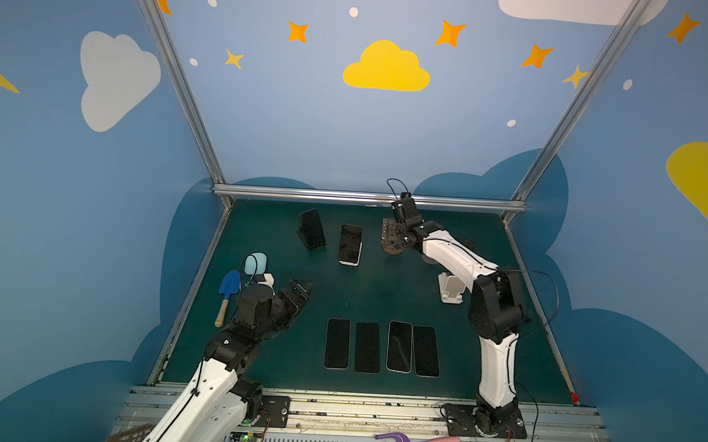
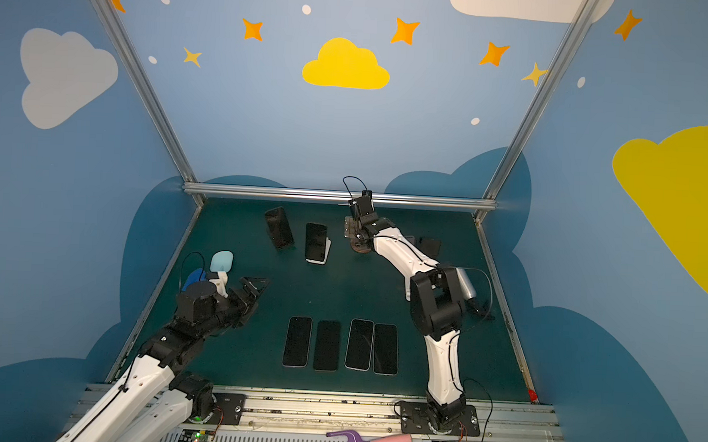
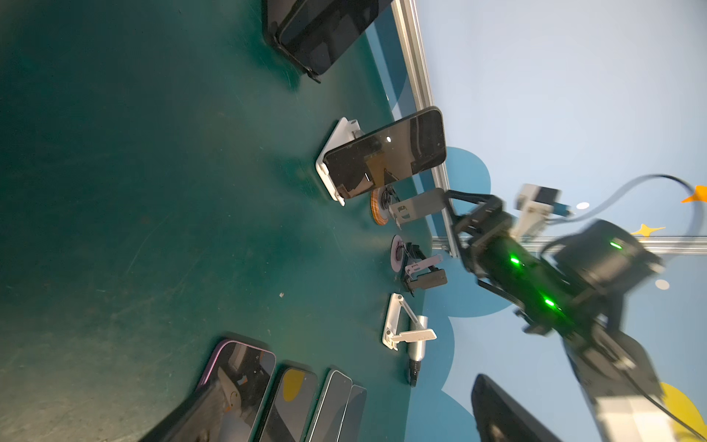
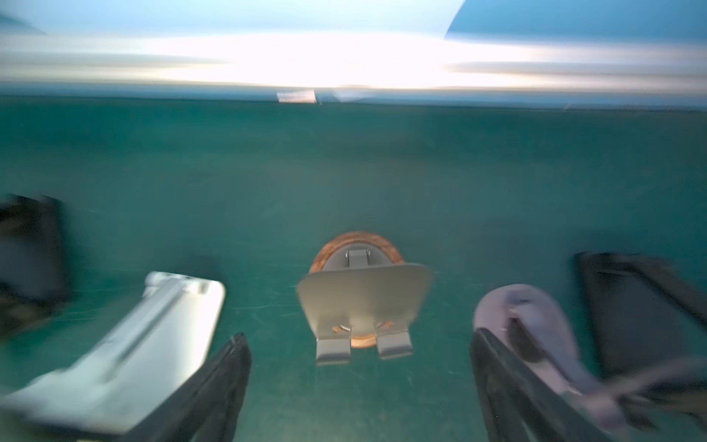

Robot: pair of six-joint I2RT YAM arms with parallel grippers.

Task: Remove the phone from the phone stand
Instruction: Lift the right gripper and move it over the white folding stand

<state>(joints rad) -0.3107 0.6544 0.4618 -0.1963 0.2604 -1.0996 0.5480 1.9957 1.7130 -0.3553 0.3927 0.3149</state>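
The phone (image 1: 350,244) is seen leaning upright on the white stand (image 3: 328,172), near the middle of the rear edge of the bench (image 1: 381,298). A second phone (image 1: 312,227) is propped on the black stand (image 1: 304,239), just beside it toward the left edge. Toward the front edge, four more phones (image 1: 367,347) are laid flat in a row.

The right gripper (image 4: 357,336) is placed at the grey stand (image 4: 363,298) with the round wooden foot, which is set beside the white stand toward the right edge. Its fingers (image 4: 225,382) are spread wide, and the stand's plate is framed between them with bench showing on both sides. Neither finger touches the plate.

The left gripper (image 1: 301,288) is held low near the left edge, well apart from both propped phones, with its fingers parted wide.
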